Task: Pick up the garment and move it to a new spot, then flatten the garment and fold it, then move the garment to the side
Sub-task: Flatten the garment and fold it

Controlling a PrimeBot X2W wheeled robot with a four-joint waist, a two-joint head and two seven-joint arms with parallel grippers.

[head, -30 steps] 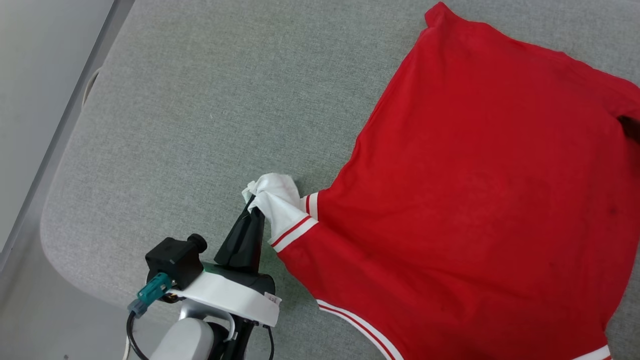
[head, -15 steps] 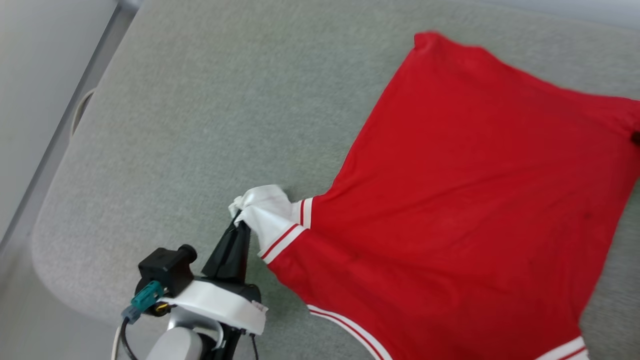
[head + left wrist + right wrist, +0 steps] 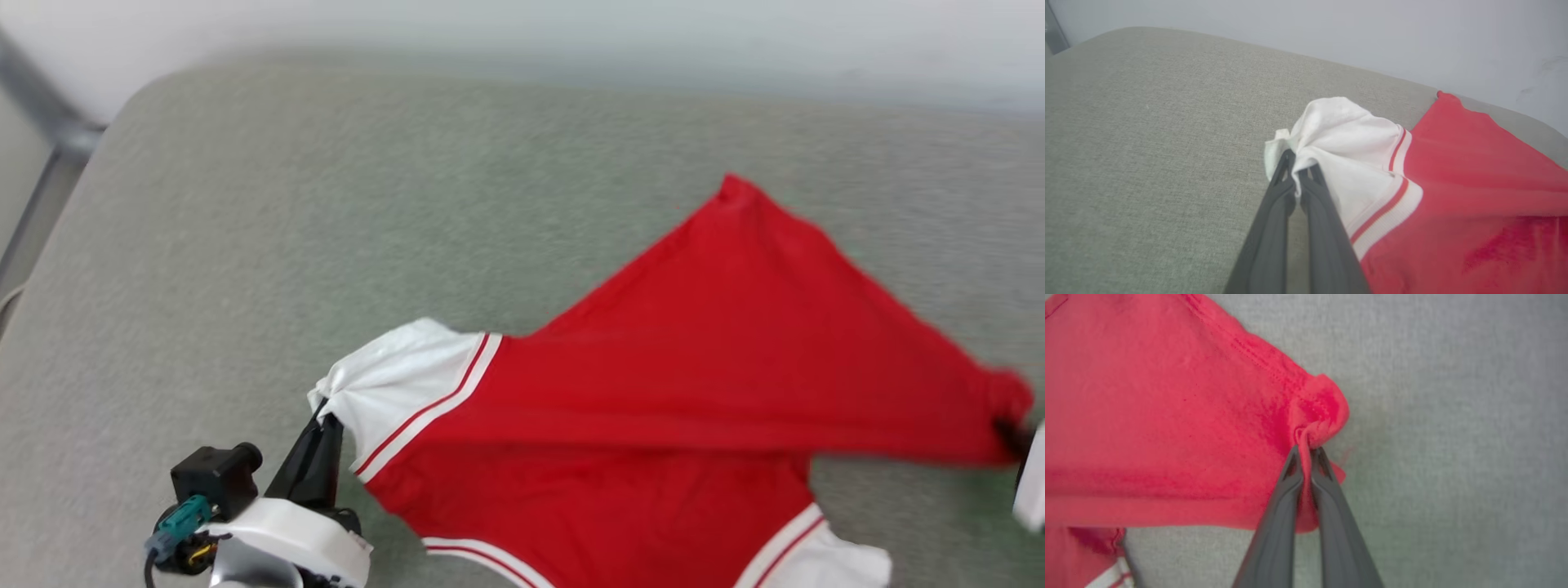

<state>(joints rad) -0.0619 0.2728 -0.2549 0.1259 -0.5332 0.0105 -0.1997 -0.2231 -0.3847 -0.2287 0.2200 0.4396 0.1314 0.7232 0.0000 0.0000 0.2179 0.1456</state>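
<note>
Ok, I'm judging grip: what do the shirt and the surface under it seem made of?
The shirt looks like thin, soft knit fabric, matte: it bunches into fine gathers where the left pincer pinches its white sleeve. The surface looks like grey woven upholstery, matte, with visible weave; its rounded edge hints at padding.

Garment [image 3: 653, 392] is showing as thin, soft red cloth, matt and creasing easily. Its sleeve [image 3: 1339, 139] at 9 o'clock is looking like white knit with a red-striped edge. Padded surface [image 3: 326, 204] underneath is reading as coarse grey woven fabric, matt. Left gripper [image 3: 1298, 161] and right gripper [image 3: 1306, 451] are looking like smooth dark matt plastic. Wrist shell [image 3: 286, 535] at 7 o'clock is shining as glossy white plastic.
</note>
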